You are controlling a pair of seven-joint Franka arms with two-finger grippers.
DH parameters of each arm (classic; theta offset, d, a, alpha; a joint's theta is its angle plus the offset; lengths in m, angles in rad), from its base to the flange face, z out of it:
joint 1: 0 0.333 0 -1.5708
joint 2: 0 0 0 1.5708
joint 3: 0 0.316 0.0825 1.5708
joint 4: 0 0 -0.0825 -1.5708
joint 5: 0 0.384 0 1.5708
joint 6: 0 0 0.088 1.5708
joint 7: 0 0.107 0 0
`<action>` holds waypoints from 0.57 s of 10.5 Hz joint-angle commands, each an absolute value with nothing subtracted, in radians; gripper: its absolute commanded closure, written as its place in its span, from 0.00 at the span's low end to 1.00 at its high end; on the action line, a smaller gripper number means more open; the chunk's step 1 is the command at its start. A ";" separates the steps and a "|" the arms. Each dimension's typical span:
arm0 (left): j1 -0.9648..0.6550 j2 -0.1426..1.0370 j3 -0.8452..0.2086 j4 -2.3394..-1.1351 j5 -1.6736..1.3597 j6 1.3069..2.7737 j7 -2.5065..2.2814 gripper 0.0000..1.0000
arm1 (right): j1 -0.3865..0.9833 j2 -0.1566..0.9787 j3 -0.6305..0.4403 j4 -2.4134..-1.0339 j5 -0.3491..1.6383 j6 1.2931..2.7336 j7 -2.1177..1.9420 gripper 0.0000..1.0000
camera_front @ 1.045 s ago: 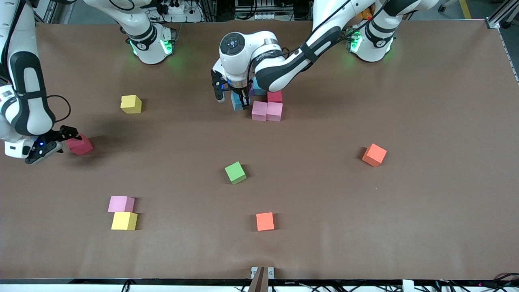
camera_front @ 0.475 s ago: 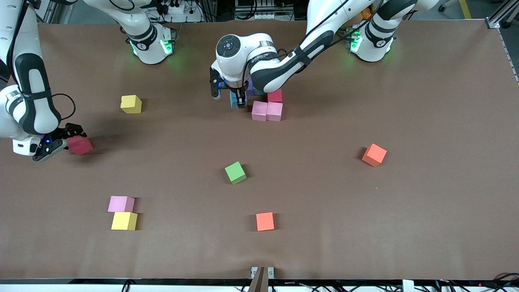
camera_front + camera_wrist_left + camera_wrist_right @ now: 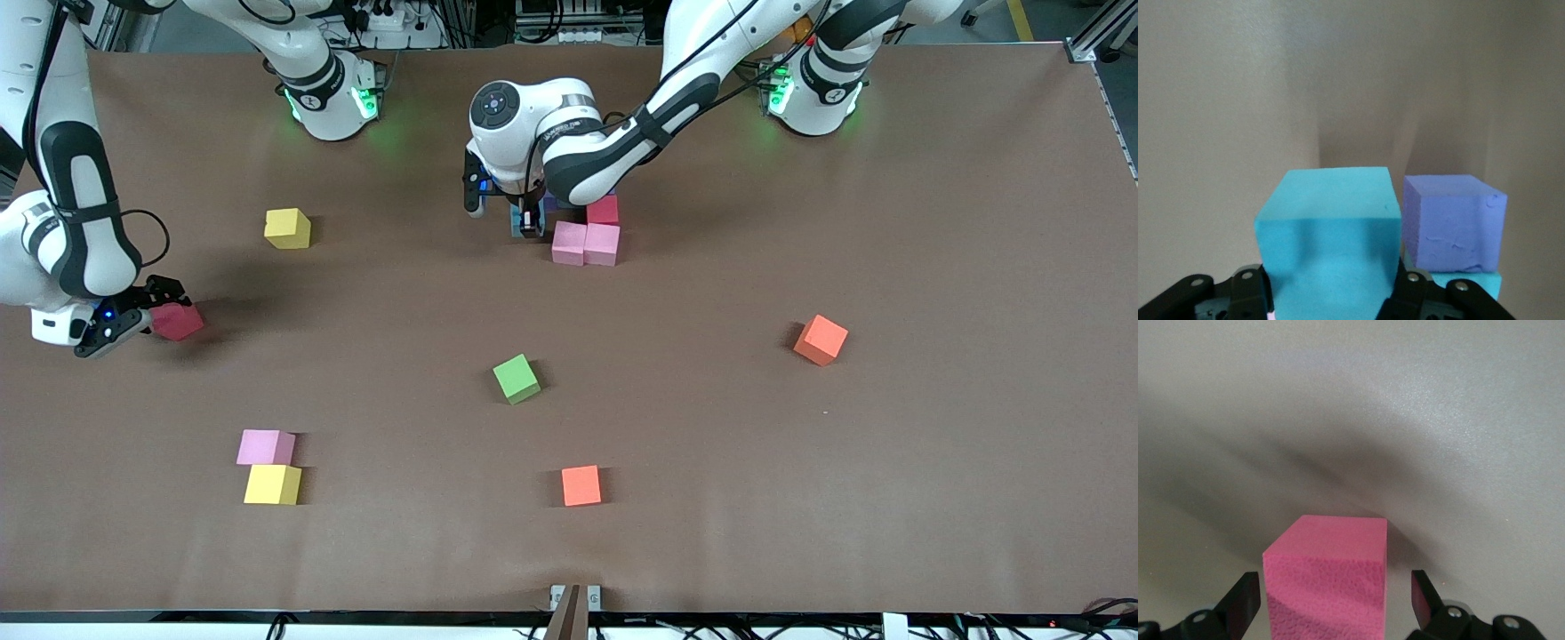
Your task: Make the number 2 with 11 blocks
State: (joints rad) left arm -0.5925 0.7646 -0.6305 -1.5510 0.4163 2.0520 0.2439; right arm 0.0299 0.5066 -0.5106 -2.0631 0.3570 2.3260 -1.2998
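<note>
Left gripper (image 3: 1331, 293): you have it closed on a light blue cube (image 3: 1328, 233), one finger on each side face, so the cube stays square while you bring it to the purple cube (image 3: 1451, 223).
Held cube: it is low at the growing number 2 (image 3: 582, 233), just beside the purple cube; I cannot tell if the two touch.
Number 2 so far: two pink cubes (image 3: 585, 244) side by side in the row nearest to the front camera, a red cube (image 3: 603, 211) touching them one row farther; the rest is hidden under your left arm.
Right gripper (image 3: 1335, 600): its fingers stand wide apart, one on each side of a dark pink cube (image 3: 1328, 577) at the right arm's end of the table, not yet pressing on it. I judge you placed them so for a straight grasp.
Loose blocks: green cube (image 3: 516, 378), two orange cubes (image 3: 821, 340), one pink cube (image 3: 265, 446) touching a yellow cube (image 3: 272, 484).
Other: second yellow cube (image 3: 287, 228), not needed.
</note>
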 commanded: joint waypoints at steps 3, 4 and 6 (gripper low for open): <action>-0.650 0.776 -0.552 -1.506 0.431 2.010 0.382 0.66 | 0.011 0.499 -0.494 -2.068 0.348 2.335 -1.301 0.09; -0.650 0.775 -0.552 -1.506 0.434 2.010 0.397 0.66 | 0.011 0.499 -0.494 -2.066 0.348 2.335 -1.301 0.19; -0.650 0.776 -0.552 -1.506 0.434 2.010 0.423 0.66 | 0.015 0.499 -0.494 -2.065 0.348 2.333 -1.302 0.39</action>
